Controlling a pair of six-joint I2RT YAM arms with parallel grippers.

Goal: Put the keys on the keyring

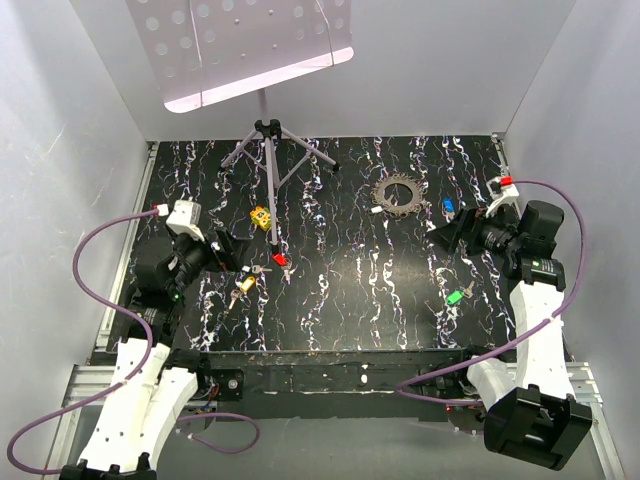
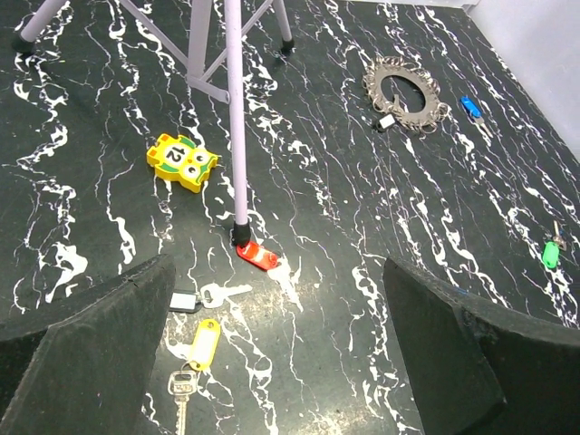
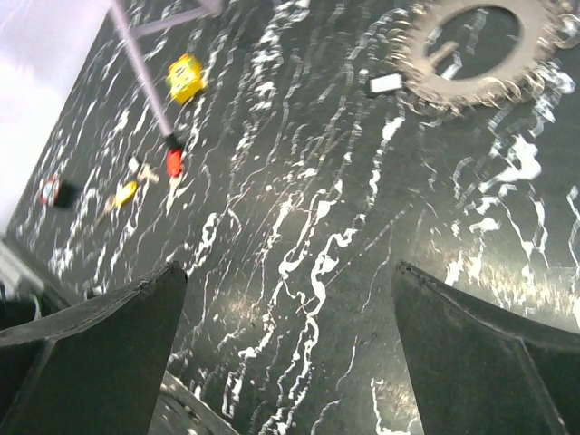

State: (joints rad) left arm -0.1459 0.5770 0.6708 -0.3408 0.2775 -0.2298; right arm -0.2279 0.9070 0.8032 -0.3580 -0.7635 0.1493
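Note:
Small keys lie scattered on the black marbled table (image 1: 340,300). A red-tagged key (image 1: 279,260), a silver key (image 1: 259,270) and a yellow-tagged key (image 1: 245,284) lie just right of my left gripper (image 1: 222,255), which is open and empty. In the left wrist view they are the red tag (image 2: 256,255), the silver key (image 2: 222,293) and the yellow tag (image 2: 205,342), ahead of the open gripper (image 2: 276,299). A blue key (image 1: 449,207) and a green key (image 1: 455,297) lie near my right gripper (image 1: 450,236), open and empty (image 3: 288,272). A spiky metal ring (image 1: 400,193) with a white tag lies at the back.
A tripod stand (image 1: 265,140) holding a perforated white plate stands at the back, one leg ending by the red tag. A small yellow dotted block (image 1: 262,217) lies beside that leg. White walls close in the table on three sides.

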